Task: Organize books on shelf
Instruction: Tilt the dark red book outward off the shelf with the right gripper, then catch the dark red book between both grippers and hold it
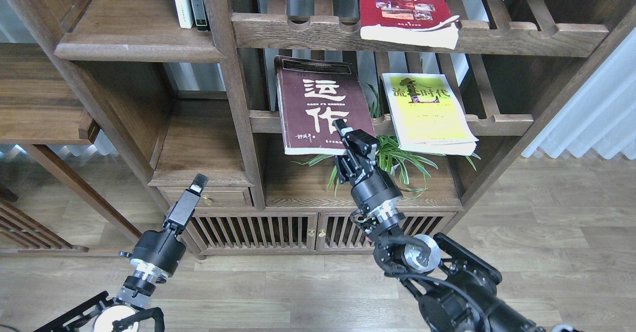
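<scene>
The dark maroon book (pixel 318 106) with big white characters is held up off the slatted rack, tilted, by my right gripper (pixel 348 140), which is shut on its lower right corner. The yellow-green and white book (pixel 427 111) lies flat on the middle slatted rack (pixel 497 122). The red book (pixel 405 9) lies on the upper slatted rack (pixel 298 31). The solid dark-brown shelf (pixel 134 34) at upper left holds thin white and dark-spined books (pixel 189 1). My left gripper (pixel 191 193) is low at the left, seen edge-on, with nothing in it.
A green spider plant (pixel 392 160) stands under the middle rack, just behind my right gripper. A lower solid board (pixel 198 148) sits left of the upright post (pixel 233 88). A slatted cabinet (pixel 278 232) is below. A white curtain (pixel 591 108) hangs at right.
</scene>
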Tool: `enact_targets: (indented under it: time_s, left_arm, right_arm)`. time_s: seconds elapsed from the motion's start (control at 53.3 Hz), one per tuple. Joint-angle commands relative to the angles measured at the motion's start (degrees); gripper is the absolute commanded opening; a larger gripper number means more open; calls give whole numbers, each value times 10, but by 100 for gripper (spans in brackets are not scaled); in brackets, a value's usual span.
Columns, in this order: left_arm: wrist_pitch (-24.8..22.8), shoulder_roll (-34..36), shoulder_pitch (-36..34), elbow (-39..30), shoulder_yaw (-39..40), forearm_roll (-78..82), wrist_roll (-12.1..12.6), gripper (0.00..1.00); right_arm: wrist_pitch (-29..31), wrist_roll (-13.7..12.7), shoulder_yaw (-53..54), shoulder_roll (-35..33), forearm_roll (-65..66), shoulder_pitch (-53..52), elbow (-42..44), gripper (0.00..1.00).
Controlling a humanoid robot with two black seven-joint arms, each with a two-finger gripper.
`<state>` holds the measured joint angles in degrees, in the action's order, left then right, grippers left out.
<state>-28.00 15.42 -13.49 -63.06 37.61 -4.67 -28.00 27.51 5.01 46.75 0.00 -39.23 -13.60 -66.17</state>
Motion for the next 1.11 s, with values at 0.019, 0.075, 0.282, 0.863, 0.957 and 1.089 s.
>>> enact_targets:
  time_s: [0.019, 0.075, 0.282, 0.863, 0.957, 1.089]
  left_arm:
    - [0, 0, 7, -30, -3, -27, 0, 98]
    - [0, 2, 12, -36, -4, -46, 0, 98]
    - [0, 10, 22, -48, -3, -106, 0, 97]
    - [0, 105, 18, -142, -60, -153, 0, 92]
    - [0, 105, 17, -147, -74, -152, 0, 92]
    - [0, 101, 15, -148, -92, -152, 2, 92]
  right_arm:
    - [5, -6, -2, -4, 0, 39, -33, 5]
    - [5, -13, -3, -12, 0, 52, -47, 5]
    - [5, -47, -26, -41, 11, 87, -64, 5]
    - [5, -49, -129, -58, 61, 97, -39, 9]
    - [5, -49, -130, -55, 64, 97, -36, 9]
    - [5, -49, -141, -54, 74, 96, -33, 9]
